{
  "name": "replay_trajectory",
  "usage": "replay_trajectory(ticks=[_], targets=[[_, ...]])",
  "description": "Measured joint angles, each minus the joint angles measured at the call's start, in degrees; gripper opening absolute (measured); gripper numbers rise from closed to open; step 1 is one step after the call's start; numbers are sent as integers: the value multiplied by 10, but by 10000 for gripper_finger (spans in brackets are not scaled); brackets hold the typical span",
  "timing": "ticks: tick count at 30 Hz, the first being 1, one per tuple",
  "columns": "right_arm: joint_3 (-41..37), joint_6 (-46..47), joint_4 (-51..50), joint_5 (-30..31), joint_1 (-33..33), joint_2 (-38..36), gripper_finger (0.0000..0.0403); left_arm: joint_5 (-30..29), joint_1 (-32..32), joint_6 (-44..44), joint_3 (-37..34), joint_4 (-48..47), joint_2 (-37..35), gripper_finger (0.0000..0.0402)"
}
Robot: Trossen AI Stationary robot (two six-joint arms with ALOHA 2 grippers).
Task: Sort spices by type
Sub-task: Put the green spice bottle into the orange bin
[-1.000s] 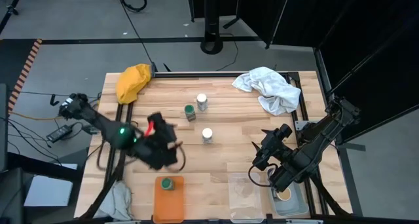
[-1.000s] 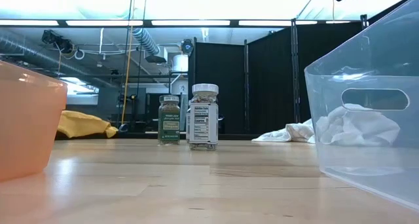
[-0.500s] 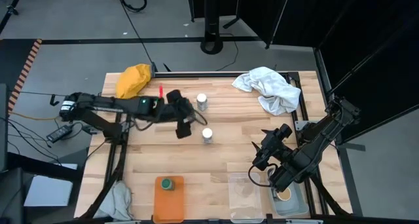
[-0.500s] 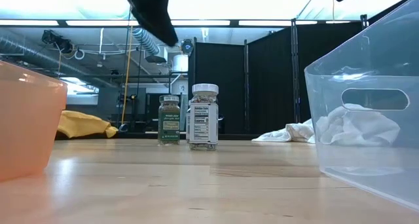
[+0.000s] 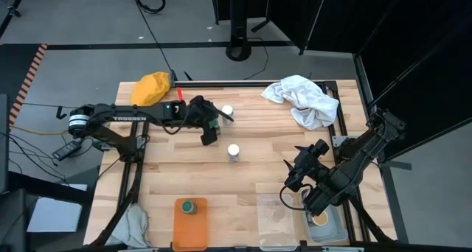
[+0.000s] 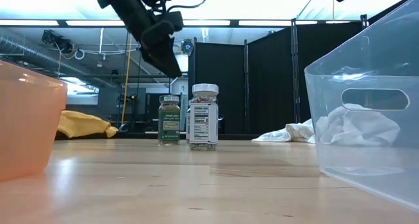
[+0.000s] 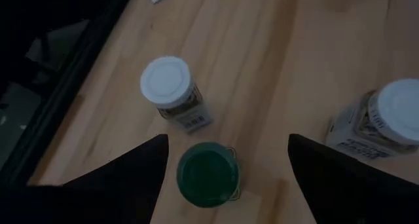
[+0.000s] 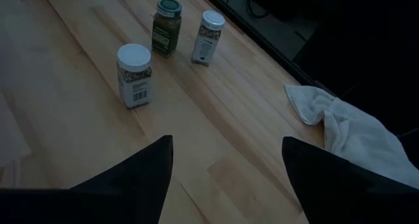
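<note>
My left gripper point(image 5: 210, 134) point(image 7: 228, 143) is open and hovers over a green-lidded jar point(image 7: 208, 173) that stands upright on the table at far centre. The lid shows between its fingers, untouched; in the low view the gripper point(image 6: 162, 44) is still above the jar point(image 6: 169, 119). Two white-lidded jars stand beside it, one farther point(image 5: 227, 113) and one nearer point(image 5: 234, 152). A second green-lidded jar point(image 5: 189, 206) stands in the orange tray point(image 5: 190, 230). A tan-lidded jar point(image 5: 319, 218) sits in the grey tray, partly under my right arm. My right gripper point(image 5: 293, 171) point(image 8: 226, 143) is open, hovering near right.
A clear tray point(image 5: 276, 221) lies between the orange tray and the grey tray point(image 5: 332, 228) along the near edge. A yellow cloth point(image 5: 150, 90) lies at the far left corner and a white cloth point(image 5: 302, 99) at far right. Bare wood shows in the middle.
My left arm has swung from the near left, by the orange tray, toward the far edge and centre. It has stretched out and come down over the green-lidded jar. In the low view it has entered from above and dropped lower. The jars have not moved.
</note>
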Motion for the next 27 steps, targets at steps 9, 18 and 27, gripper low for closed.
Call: replay_trajectory(ticks=[9,18,27], targets=[[0,0,1,0,0,0,293,6,4,-3,-67,70,1,319],[0,0,2,0,0,0,293,-9,4,-6,-141,182,0,319],[0,0,2,0,-2,0,291,-12,8,-6,-157,224,7,299]])
